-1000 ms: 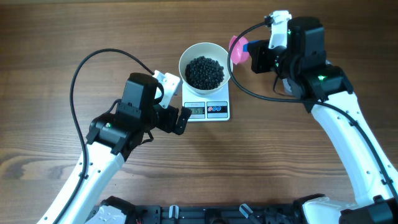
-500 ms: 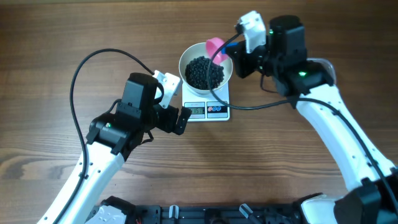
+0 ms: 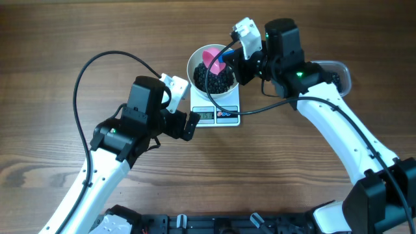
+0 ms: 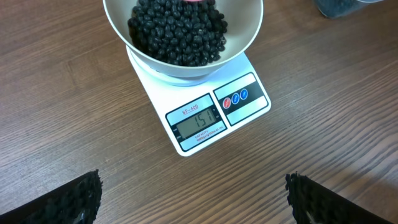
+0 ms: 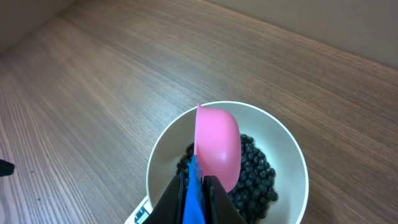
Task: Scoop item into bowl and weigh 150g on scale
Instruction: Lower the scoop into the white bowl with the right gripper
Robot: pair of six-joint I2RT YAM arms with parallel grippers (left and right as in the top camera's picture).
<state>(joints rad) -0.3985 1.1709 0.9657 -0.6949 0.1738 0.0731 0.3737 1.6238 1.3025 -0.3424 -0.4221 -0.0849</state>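
Broadly, the wood counter (image 3: 52,39) carries the lot; both arms reach toward its middle. L arm sits low and back, its end effector (image 4: 196,200) spread wide apart and empty, hanging short of the scale (image 4: 205,112); prob parked there so its wrist cam reads the display (image 4: 199,123) w/o touching the platform and skewing the weight. R arm comes in from the far side, its end effector (image 5: 194,193) clamped together on the scoop's (image 5: 217,146) blue handle; the pink cup is tilted on edge inside the bowl (image 5: 292,149), over the beans (image 4: 177,31); contact w/ the pile can't be told. Bowl rests centred on the scale, so every bean added or lifted shows at once; beans fill it to a low heap. Display looks like 151, a hair over target; my guess is the scoop is in there to trim a few out.
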